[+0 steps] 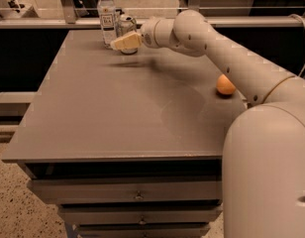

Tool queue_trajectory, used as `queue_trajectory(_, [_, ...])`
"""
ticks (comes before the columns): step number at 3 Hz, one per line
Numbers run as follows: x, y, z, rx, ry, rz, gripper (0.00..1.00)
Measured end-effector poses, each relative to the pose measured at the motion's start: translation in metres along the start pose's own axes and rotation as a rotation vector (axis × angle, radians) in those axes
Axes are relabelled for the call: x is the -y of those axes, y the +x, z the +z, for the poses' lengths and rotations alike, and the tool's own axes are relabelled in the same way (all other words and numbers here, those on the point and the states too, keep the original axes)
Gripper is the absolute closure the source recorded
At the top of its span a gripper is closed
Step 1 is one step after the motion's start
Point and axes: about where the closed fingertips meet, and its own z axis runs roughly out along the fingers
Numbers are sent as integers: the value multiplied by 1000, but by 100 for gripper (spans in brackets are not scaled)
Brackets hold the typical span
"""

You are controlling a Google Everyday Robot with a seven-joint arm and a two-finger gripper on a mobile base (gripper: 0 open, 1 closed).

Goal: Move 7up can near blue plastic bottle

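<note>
The 7up can (126,24) stands upright at the far edge of the grey table (123,118), just right of the blue plastic bottle (107,15), which is taller and has a white cap. The two are almost touching. My gripper (127,42) is at the can's near side and covers its lower half. The arm reaches in from the right. Only the can's silver top and upper label show above the gripper.
An orange ball (225,85) lies near the table's right edge, beside my arm. A rail (53,9) runs behind the far edge. Drawers (137,195) sit under the table's front.
</note>
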Motion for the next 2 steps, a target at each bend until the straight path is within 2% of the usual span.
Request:
queue_trajectory(1, [18,-14,-55,10,88,-50,0])
queue_trajectory(2, [28,-40,-131,56,177,-113,0])
